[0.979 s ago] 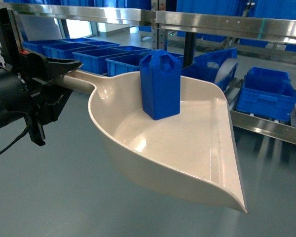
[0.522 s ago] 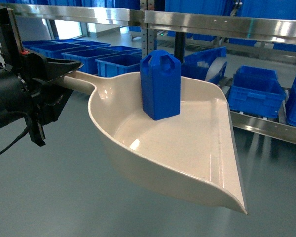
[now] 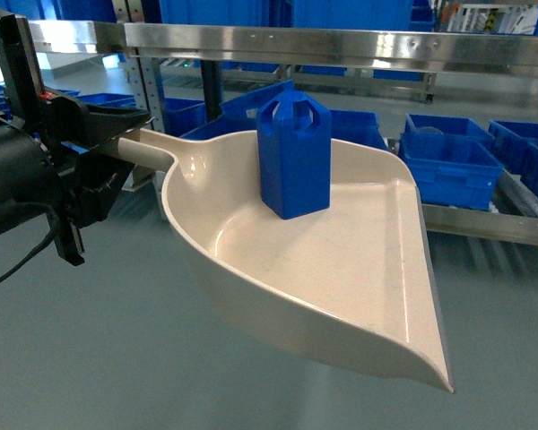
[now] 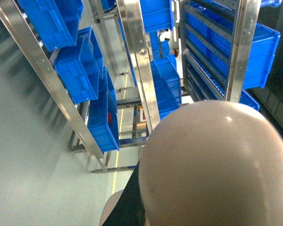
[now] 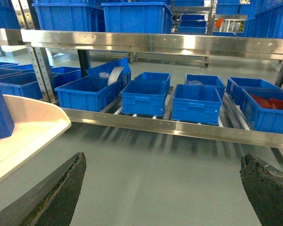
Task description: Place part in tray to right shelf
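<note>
Head camera is showing the left gripper (image 3: 117, 134) clamping the long handle of the cream tray (image 3: 341, 296), holding it above the grey floor with its flat front lip pointing toward the lower right. A bright-blue part (image 3: 293, 154) is standing upright in the tray's rear half, near the curved back wall. Behind it, the stainless-steel shelf (image 3: 341, 40) is running across the scene, with blue crates (image 3: 448, 166) sitting on its lower level. Left wrist camera is looking over the tray's rounded underside (image 4: 212, 165) toward steel racking and more crates. Right wrist camera is showing the right gripper (image 5: 162, 188) with its two dark fingers (image 5: 61, 193) spread wide apart and holding nothing, while the tray's lip (image 5: 33, 127) and an edge of the part (image 5: 0, 113) are showing at left.
</note>
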Robot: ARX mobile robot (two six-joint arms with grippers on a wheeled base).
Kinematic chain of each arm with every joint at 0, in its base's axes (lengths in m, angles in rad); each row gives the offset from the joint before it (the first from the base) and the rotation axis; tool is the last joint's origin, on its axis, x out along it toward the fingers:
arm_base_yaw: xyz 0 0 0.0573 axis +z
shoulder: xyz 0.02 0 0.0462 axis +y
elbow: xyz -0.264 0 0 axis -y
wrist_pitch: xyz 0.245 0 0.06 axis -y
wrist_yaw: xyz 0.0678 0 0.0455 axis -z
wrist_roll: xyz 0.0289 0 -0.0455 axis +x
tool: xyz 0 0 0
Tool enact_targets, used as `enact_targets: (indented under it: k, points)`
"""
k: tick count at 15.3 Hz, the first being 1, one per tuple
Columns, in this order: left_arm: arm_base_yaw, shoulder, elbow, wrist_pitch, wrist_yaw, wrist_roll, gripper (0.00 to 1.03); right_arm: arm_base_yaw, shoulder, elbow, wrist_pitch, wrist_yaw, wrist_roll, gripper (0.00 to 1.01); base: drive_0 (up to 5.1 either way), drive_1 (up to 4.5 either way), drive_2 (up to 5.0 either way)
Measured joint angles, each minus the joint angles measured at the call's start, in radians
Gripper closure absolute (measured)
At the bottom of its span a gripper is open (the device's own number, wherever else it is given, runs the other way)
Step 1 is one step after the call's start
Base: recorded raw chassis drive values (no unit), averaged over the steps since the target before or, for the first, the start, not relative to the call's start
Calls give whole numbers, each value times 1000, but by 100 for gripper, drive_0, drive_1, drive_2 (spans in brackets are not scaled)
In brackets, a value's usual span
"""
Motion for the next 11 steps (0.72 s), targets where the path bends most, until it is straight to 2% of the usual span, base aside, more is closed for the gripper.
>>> enact_targets:
  k: [11]
  points:
    - [1, 0, 0, 0, -2, 0, 87, 0, 0, 0, 0, 0, 0, 3, -152, -152, -152]
